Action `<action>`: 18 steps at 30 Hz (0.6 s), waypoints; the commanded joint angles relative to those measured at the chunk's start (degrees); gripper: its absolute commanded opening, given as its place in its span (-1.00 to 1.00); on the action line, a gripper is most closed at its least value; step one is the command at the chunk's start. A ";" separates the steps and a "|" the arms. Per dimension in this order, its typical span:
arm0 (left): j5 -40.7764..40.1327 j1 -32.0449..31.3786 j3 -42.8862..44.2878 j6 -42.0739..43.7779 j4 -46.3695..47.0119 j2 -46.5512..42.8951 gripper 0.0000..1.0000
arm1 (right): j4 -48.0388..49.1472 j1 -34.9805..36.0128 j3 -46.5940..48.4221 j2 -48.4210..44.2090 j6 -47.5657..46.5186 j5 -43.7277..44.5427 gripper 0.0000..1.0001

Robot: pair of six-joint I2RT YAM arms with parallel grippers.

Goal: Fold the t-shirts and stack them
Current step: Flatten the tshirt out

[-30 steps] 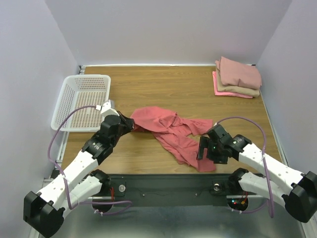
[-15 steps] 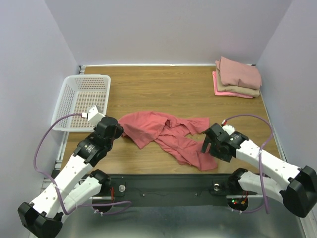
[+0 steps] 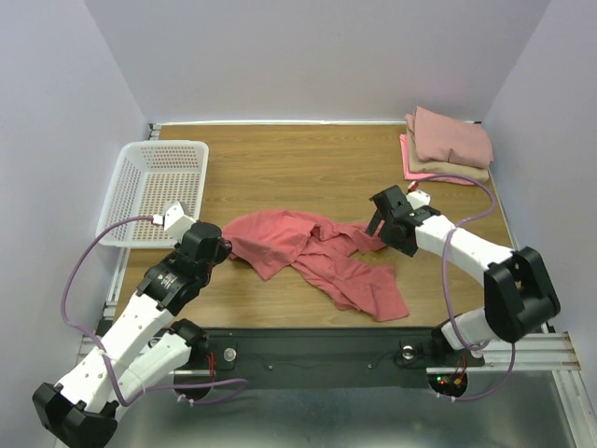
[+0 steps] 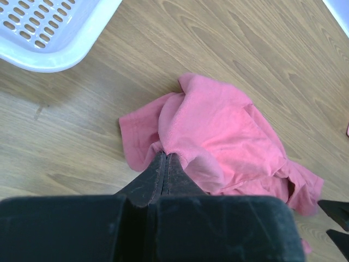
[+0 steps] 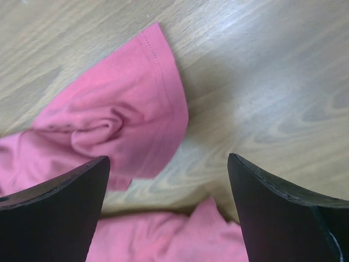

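The coral-red t-shirt point(image 3: 317, 257) lies crumpled on the wooden table, near the front middle. My left gripper point(image 3: 225, 248) is shut on the shirt's left edge; in the left wrist view its closed fingertips point(image 4: 165, 156) pinch a fold of the shirt point(image 4: 229, 131). My right gripper point(image 3: 378, 222) is open and empty above the shirt's right sleeve. In the right wrist view the gripper point(image 5: 168, 157) straddles bare table between the sleeve point(image 5: 125, 114) and another fold. Folded dusty-pink, tan and bright-pink shirts point(image 3: 448, 145) are stacked at the back right.
A white mesh basket point(image 3: 154, 191) stands at the left edge, just behind my left gripper; its corner also shows in the left wrist view point(image 4: 49, 33). Grey walls close in the table on three sides.
My left gripper pulled the shirt's left edge a little to the left, then held still. My right gripper moved from the front-right hem back to the right sleeve.
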 commanded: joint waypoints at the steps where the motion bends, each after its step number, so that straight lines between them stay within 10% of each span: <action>1: -2.36 0.04 1.99 -0.52 -0.21 -0.64 -1.00 | 7.03 -2.08 1.34 3.71 -2.00 -3.07 0.87; 12: -1.57 0.13 1.82 -0.60 0.23 0.86 -1.00 | 20.39 -6.30 -3.14 7.84 -2.70 -6.07 0.34; 18: -1.83 0.13 2.34 -0.69 -0.30 0.07 -1.00 | 21.98 -6.74 -3.50 6.71 -3.40 -5.81 -0.68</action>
